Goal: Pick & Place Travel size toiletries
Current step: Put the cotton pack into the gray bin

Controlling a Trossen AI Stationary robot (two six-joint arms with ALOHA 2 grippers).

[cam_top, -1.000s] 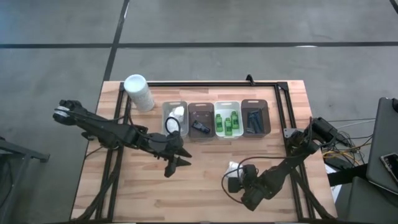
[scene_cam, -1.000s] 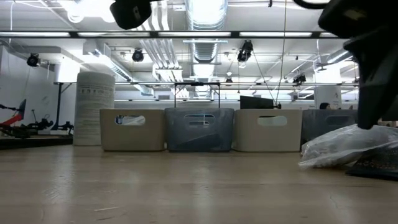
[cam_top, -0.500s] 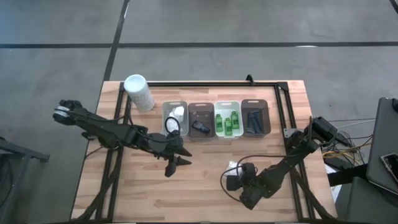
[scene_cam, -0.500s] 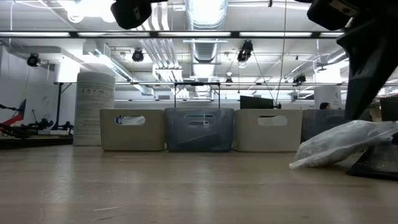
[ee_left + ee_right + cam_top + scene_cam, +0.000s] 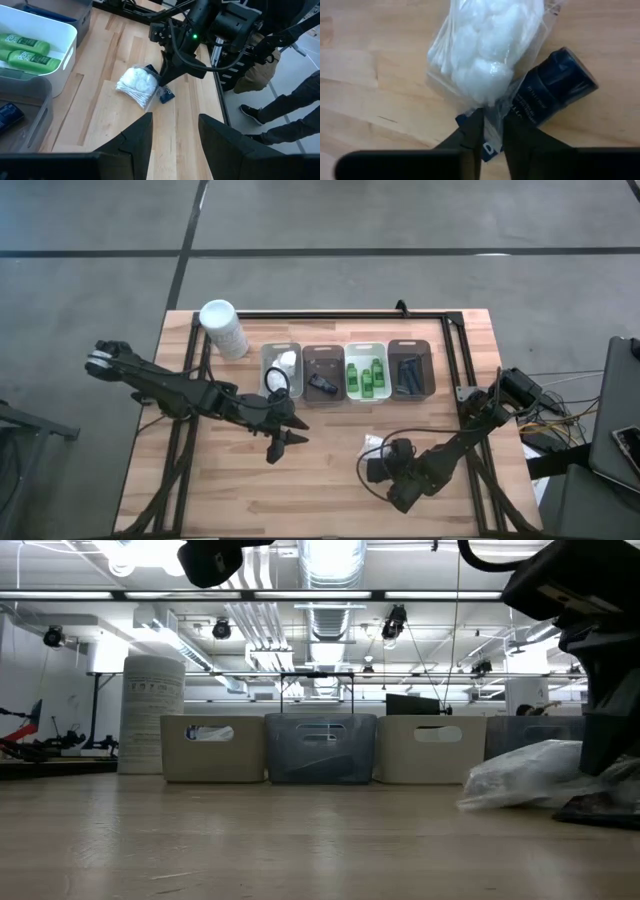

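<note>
Look at your right pincer. It is low on the wooden surface, at the near right part. Its two dark fingers are pinched on the thin edge of a clear packet of white puffs. The packet lies flat on the wood, and its near corner lies over a small dark tube with tiny writing on it. From the low view the packet looks like a crinkly lump right by the dark arm.

Your left pincer hangs over the middle of the surface, just in front of the trays. Its fingers are apart and nothing is between them. From its own camera you can see the packet and the right arm bent down over it.

Four trays sit in a row at the far side. The first tray has white puffs in it. The second tray has a small dark tube. The third tray has little green bottles. The fourth tray has thin dark sticks. A tall white container stands at the far left corner, near the first tray.
</note>
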